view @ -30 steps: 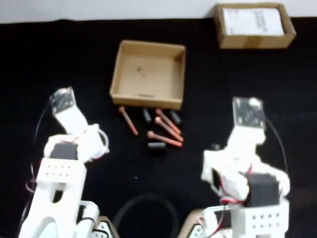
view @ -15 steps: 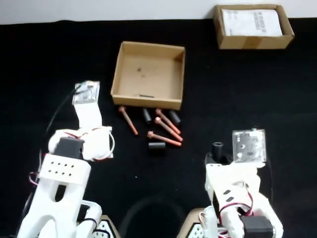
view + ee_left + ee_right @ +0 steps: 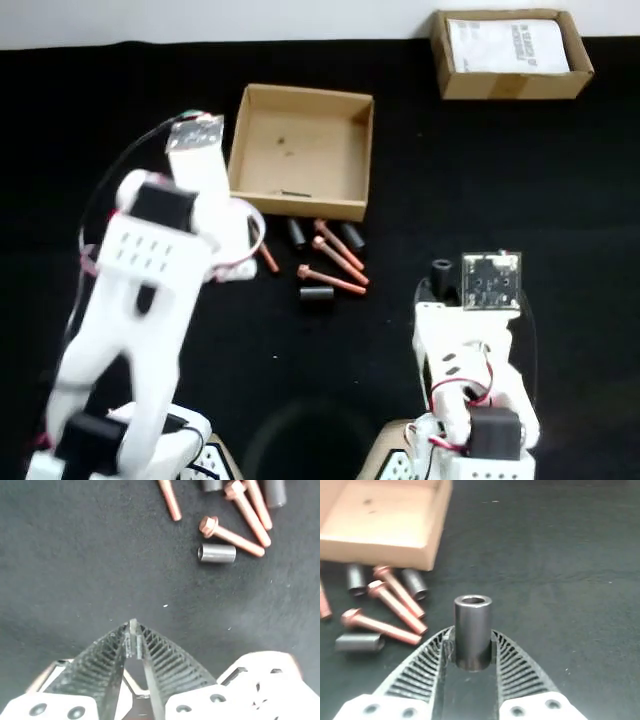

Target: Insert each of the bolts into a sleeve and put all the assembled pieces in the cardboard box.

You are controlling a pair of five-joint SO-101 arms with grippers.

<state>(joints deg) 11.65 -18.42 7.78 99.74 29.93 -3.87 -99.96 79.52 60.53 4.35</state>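
Closest to the robot, the right gripper is clamped around a dark cylindrical metal sleeve. It holds the sleeve upright with the open bore facing up, above the black table on the right-hand side. The left gripper has its ribbed fingers pressed together with nothing between them. It hangs over bare table just short of the loose parts.

Ahead of the left gripper, a loose dark sleeve lies on its side. Just beside it is the nearest copper-coloured bolt, lying flat with its flanged head toward the left arm's side and its shank running toward the right arm's side. Farther on, two more bolts lie side by side on a diagonal. A fourth bolt lies apart from them, partly hidden by the left arm. Two further sleeves rest near the front wall of the open brown cardboard box, in which no assembled piece can be made out. Well beyond, at the far right, stands a smaller cardboard box holding a white printed sheet.

The pile lies between the arms but nearer the left one, so the left gripper seems the likelier to fetch a bolt, and it would have to open first. Every bolt's long axis is horizontal while the held sleeve's bore is vertical, so the bolt would probably need tipping shank-down to line up.
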